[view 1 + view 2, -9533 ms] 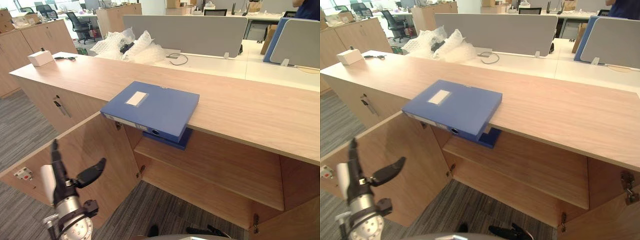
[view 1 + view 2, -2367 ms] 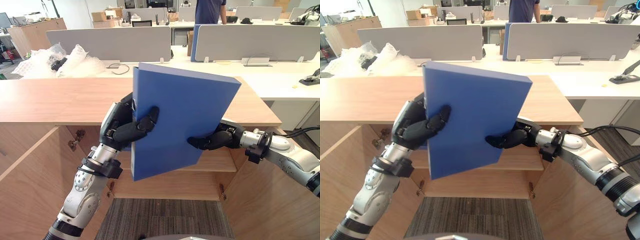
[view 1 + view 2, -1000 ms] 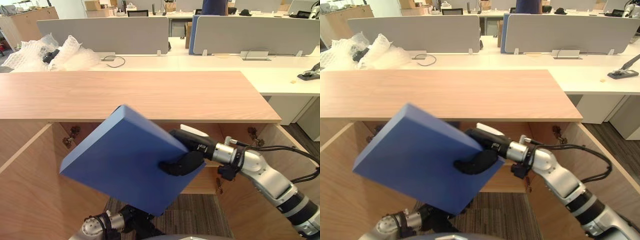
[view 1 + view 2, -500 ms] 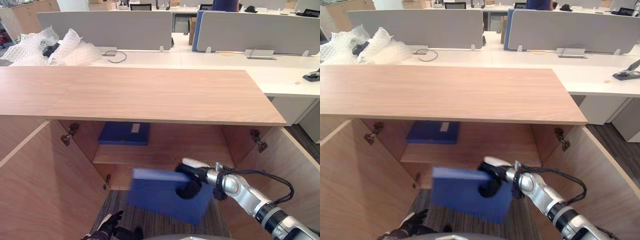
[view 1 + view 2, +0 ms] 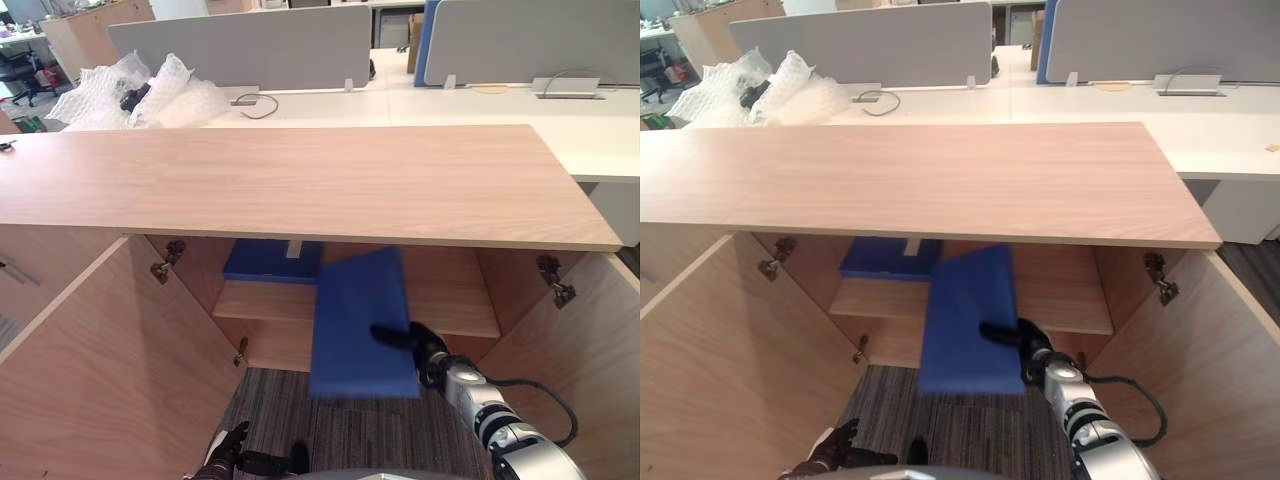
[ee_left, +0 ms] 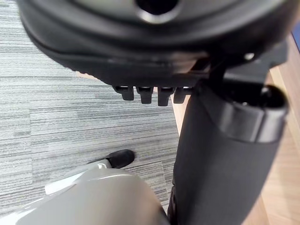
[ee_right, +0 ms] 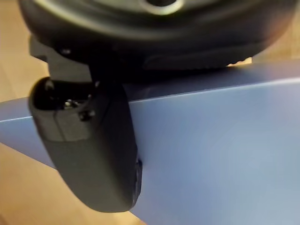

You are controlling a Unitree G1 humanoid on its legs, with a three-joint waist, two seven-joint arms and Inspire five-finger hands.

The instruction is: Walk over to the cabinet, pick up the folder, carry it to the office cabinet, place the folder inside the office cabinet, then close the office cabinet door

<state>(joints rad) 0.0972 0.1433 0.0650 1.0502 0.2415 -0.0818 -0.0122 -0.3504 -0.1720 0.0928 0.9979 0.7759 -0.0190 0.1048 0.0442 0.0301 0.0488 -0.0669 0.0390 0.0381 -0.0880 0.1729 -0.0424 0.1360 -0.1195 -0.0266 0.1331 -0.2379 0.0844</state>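
Observation:
My right hand is shut on the blue folder, thumb across its face and fingers behind it. The folder stands nearly upright in front of the open office cabinet, below the wooden top and level with the inner shelf. In the right wrist view the thumb presses on the folder's blue face. Low down over the carpet hangs my left hand, open and holding nothing; its straight fingers show in the left wrist view.
A second blue folder lies flat on the shelf's left part. The left door and the right door stand open on either side. Bubble wrap lies on the white desk behind, before grey dividers.
The camera has shifted. My right hand has lifted the folder from near the carpet and turned it upright, closer to the shelf. My left hand stays low.

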